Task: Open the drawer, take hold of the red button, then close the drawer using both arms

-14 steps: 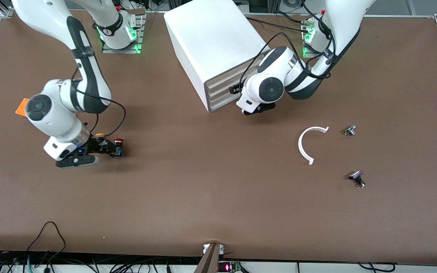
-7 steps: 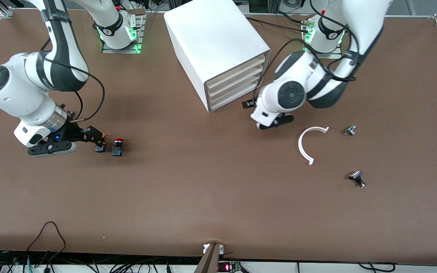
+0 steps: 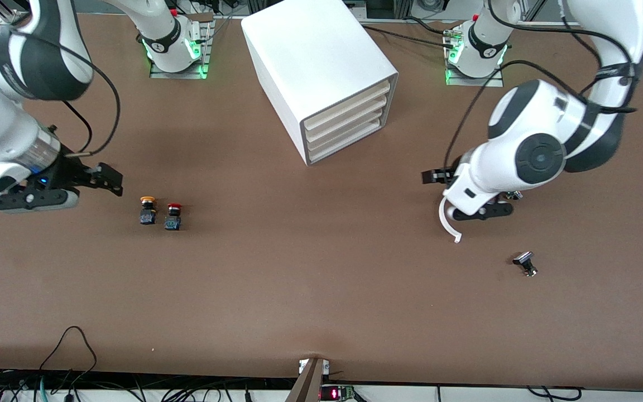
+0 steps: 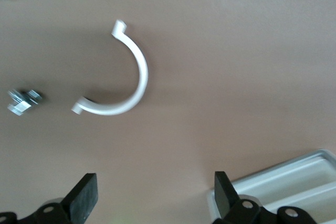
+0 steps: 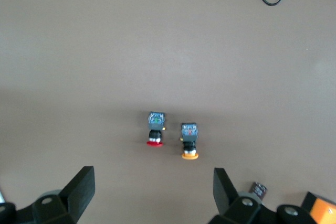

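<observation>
- The button (image 3: pixel 173 216), a small push-button with a red mushroom cap on a black and blue body, stands on the brown worktop (image 3: pixel 310 279) toward the right arm's end, well apart from the cabinet and nearer to the front camera than it.
- Just beside it, toward the right arm's end, stands a like button with a yellow-orange cap (image 3: pixel 147 210); the two are close but apart.
- The drawer (image 3: pixel 345 119), one of four in the white cabinet (image 3: pixel 310 61), looks shut, flush with the drawers above and below it.
- Judged from this, the button lies outside a closed drawer and nothing is held, so the job appears finished or very nearly so.
- The right gripper (image 3: pixel 110 180) hangs over the worktop, near the yellow-capped button, its fingers spread wide and empty.
- The left gripper (image 3: pixel 436 176) is over the worktop at the left arm's end, above a white curved clip (image 3: pixel 445 220), fingers wide apart and empty.
- A small metal part (image 3: pixel 525 262) lies nearer the front camera than the clip.
</observation>
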You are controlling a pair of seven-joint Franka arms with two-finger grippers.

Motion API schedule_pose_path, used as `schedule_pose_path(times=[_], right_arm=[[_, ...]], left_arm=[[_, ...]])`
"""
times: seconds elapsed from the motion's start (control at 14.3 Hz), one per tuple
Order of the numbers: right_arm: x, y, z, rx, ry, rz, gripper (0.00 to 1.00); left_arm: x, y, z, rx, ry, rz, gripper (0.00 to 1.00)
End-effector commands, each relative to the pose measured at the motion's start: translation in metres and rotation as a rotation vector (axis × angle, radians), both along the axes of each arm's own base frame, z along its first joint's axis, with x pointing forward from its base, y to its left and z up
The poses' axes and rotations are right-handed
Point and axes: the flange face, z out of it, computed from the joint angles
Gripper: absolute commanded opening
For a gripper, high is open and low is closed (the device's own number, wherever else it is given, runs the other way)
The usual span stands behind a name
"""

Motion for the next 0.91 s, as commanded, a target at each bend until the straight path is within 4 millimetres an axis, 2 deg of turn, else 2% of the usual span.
schedule_pose_path(times=[0.0, 0.14, 0.21, 0.28, 0.42, 0.56, 0.7, 0.84], right_arm=[[-0.017, -0.011, 0.034, -0.011, 0.010, -0.015, 1.00], [-0.029, -0.013, 0.055, -0.013, -0.003, -0.016, 1.00], [-0.033, -0.015, 0.060, -0.014, 0.004, -0.018, 1.00], [-0.036, -0.018, 0.061, -0.014, 0.018, -0.023, 1.00], [-0.048, -0.018, 0.078, -0.010, 0.011, -0.024, 1.00], [-0.060, -0.017, 0.085, -0.013, 0.043, -0.027, 1.00], [-0.067, -0.017, 0.094, -0.020, 0.044, -0.060, 1.00], [-0.070, -0.017, 0.095, -0.030, 0.054, -0.074, 1.00]], left_arm=[[0.005, 0.034, 0.051, 0.021, -0.045, -0.132, 0.98], [0.011, 0.064, 0.074, -0.002, -0.039, -0.206, 0.98], [0.014, 0.078, 0.085, -0.014, -0.043, -0.238, 0.98], [0.013, 0.084, 0.097, -0.019, -0.048, -0.264, 0.99], [0.008, 0.113, 0.121, 0.018, -0.074, -0.282, 0.99], [0.001, 0.140, 0.142, -0.019, -0.101, -0.348, 0.99], [-0.013, 0.157, 0.153, -0.028, -0.162, -0.326, 0.99], [-0.031, 0.158, 0.148, -0.009, -0.217, -0.302, 0.99]])
